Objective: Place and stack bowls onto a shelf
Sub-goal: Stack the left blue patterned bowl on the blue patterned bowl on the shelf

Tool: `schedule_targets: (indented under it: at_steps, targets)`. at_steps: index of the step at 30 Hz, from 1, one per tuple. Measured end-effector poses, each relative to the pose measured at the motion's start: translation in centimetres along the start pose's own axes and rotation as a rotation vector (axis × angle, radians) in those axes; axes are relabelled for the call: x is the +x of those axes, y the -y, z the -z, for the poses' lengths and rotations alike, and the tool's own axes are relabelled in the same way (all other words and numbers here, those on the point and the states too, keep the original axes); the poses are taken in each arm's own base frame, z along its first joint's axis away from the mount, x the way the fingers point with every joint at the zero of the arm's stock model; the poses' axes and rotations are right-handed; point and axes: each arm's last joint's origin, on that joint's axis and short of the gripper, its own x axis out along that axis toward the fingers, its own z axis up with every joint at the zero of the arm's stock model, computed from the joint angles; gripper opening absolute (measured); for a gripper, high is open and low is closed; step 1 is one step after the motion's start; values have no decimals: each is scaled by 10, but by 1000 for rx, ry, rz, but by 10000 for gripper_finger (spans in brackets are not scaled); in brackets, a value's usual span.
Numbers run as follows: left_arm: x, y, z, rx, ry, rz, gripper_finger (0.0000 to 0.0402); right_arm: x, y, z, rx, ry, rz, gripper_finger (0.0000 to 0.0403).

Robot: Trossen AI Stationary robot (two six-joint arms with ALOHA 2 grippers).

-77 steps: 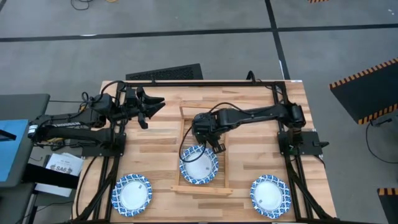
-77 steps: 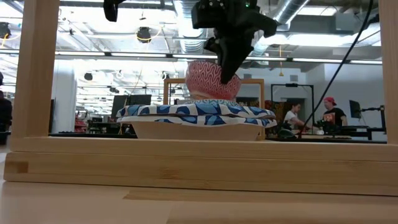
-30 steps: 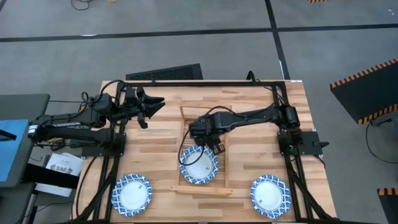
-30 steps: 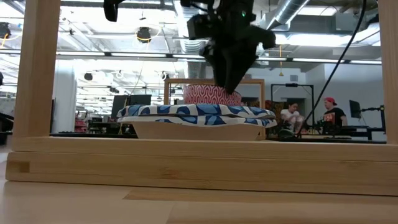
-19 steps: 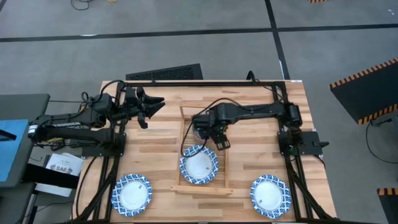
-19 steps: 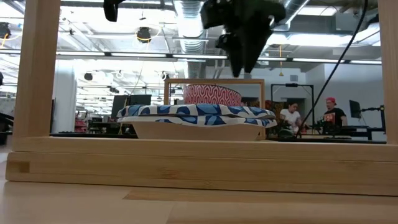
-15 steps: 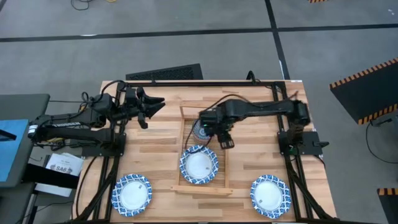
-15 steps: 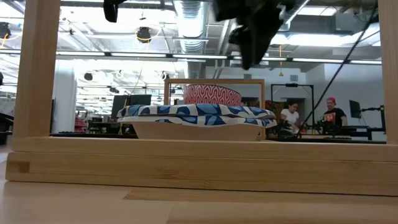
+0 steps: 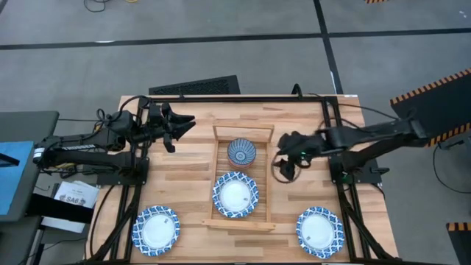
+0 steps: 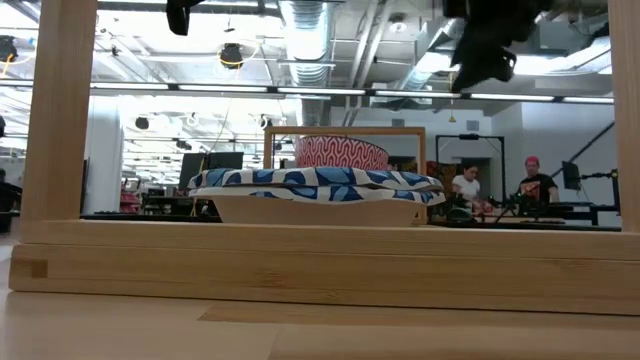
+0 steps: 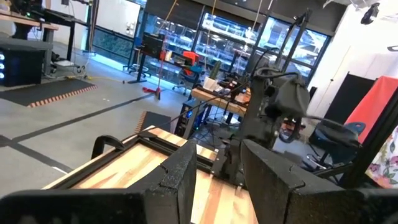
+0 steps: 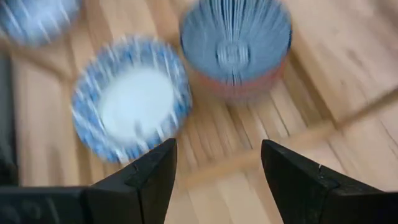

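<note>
The shelf (image 9: 264,193) is a light-wood slatted rack in the table's middle. A small deep bowl (image 9: 241,153), red outside and blue inside, stands by its base on the far slats. A wide blue-and-white bowl (image 9: 235,195) rests on the slats nearer to me. In the low view the red bowl (image 10: 340,153) shows behind the wide one (image 10: 315,192). My right gripper (image 9: 285,163) hangs open to the right of the shelf, above the table, with nothing between its fingers (image 12: 155,171). My left gripper (image 9: 180,126) waits open at the far left.
Two more wide blue-and-white bowls lie on the table near its front edge, one at the left (image 9: 156,229) and one at the right (image 9: 320,231). The shelf's raised rim (image 10: 320,262) fills the low view's foreground. People stand in the room behind.
My right gripper has come off the red bowl, risen, and swung toward the table's right edge, clear of the shelf. The red bowl stays upright on the shelf's far slats, behind the wide bowl.
</note>
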Motion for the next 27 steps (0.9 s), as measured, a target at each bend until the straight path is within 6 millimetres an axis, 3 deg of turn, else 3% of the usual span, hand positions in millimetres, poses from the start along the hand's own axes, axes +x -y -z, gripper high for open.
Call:
schedule_targets:
  at_steps: [6,10,23,27]
  targets:
    - [0,0,1,15,-8,-2,111,-18,-3,-6,92,346,-24,260]
    - [0,0,1,13,-15,3,111,-24,-5,-16,85,471,-23,260]
    - [0,0,2,-42,-36,27,111,-23,0,-22,70,506,-5,260]
    - [0,10,-2,-24,-240,153,111,-23,0,-22,70,506,-6,260]
